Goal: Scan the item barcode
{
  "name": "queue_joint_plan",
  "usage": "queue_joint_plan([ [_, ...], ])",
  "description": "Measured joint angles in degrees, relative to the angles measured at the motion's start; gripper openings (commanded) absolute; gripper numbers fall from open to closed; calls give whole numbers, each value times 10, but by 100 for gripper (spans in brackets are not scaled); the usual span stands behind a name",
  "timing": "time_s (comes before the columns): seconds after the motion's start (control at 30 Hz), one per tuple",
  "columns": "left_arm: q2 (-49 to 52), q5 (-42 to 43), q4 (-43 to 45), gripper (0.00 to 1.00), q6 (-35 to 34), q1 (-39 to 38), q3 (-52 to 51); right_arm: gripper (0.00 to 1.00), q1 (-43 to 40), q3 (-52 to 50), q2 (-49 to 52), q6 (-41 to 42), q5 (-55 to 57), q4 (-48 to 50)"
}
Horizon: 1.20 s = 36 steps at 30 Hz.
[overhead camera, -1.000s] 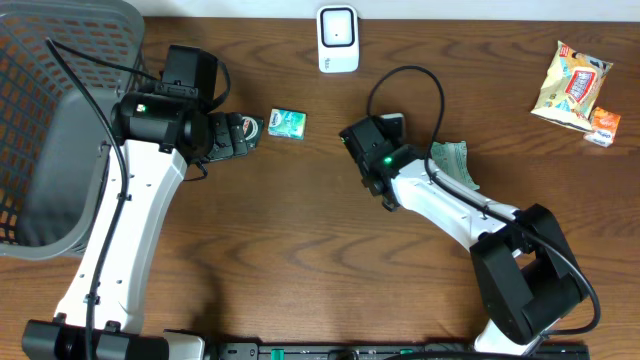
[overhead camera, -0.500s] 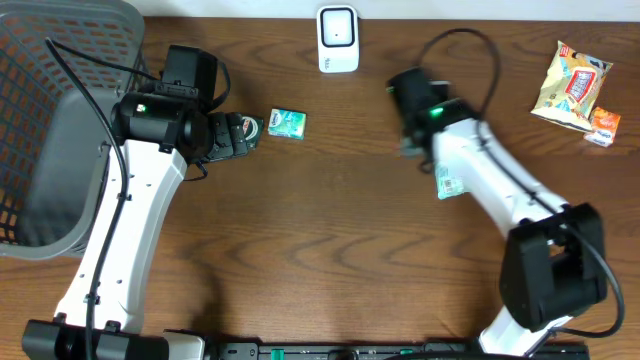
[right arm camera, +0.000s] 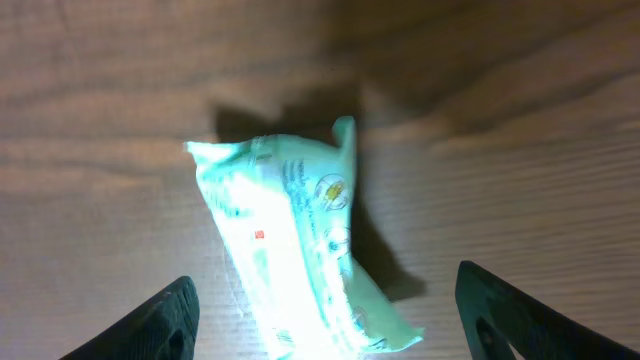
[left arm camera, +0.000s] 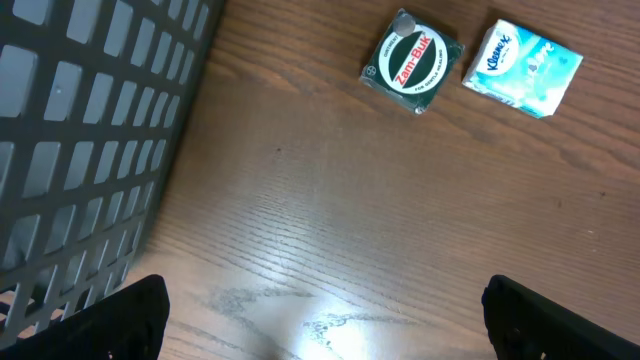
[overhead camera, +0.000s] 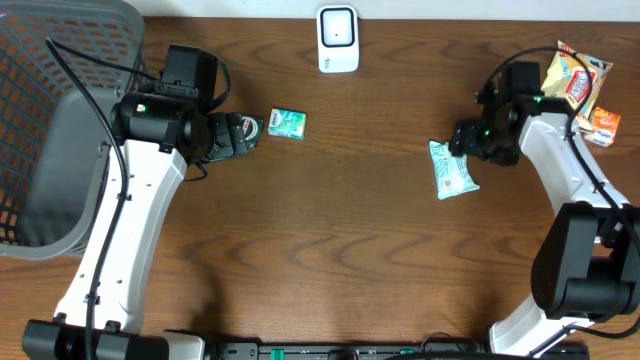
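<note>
**Plainly, both claws are standing apart; the pack is lying on the table**

Overhead, the green pack [overhead camera: 452, 170] is lying flat on the table [overhead camera: 330, 250], right of centre and well apart from the scanner [overhead camera: 338, 38] at the far edge. The right gripper [overhead camera: 468, 140] is hovering just beside the pack's far end, and nothing is sitting in it. A snack bag [overhead camera: 572, 85] and a small orange box [overhead camera: 604, 128] are lying near the far right corner. The left gripper [overhead camera: 240, 135] is hanging beside the basket [overhead camera: 60, 120], with the tissues [overhead camera: 287, 123] just to its right.

Through the left wrist camera, the left fingers [left arm camera: 120, 320] are standing wide apart with only bare wood between them. A small square box and the tissues are lying side by side ahead, and the basket wall is filling the left side.

Through the right wrist camera, the right fingers [right arm camera: 170, 315] are spread wide. The pack is lying askew on the wood, with its near end reaching in between them, and neither finger is touching it.
</note>
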Motion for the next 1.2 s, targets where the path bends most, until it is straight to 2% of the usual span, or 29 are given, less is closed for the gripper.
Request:
queue_joint_plan([
  [0.17,0,0,0,98,0,0,0,75,-3,-63,0,-18,-19,62],
  [0.37,0,0,0,98,0,0,0,62,-12,-131,0,-19,-42,130],
  [0.53,0,0,0,99,0,0,0,32,-14,-149,0,-21,-94,155],
  [0.6,0,0,0,99,0,0,0,24,-14,-150,0,-21,-115,156],
  [0.7,0,0,0,99,0,0,0,1,-14,-150,0,-23,-146,158],
  [0.9,0,0,0,99,0,0,0,1,-11,-138,0,-2,-197,126],
  [1.03,0,0,0,99,0,0,0,1,12,-108,-7,14,-183,83],
  [1.1,0,0,0,99,0,0,0,1,43,-91,-20,33,-133,62],
  [1.2,0,0,0,99,0,0,0,1,112,-77,-47,82,1,38],
])
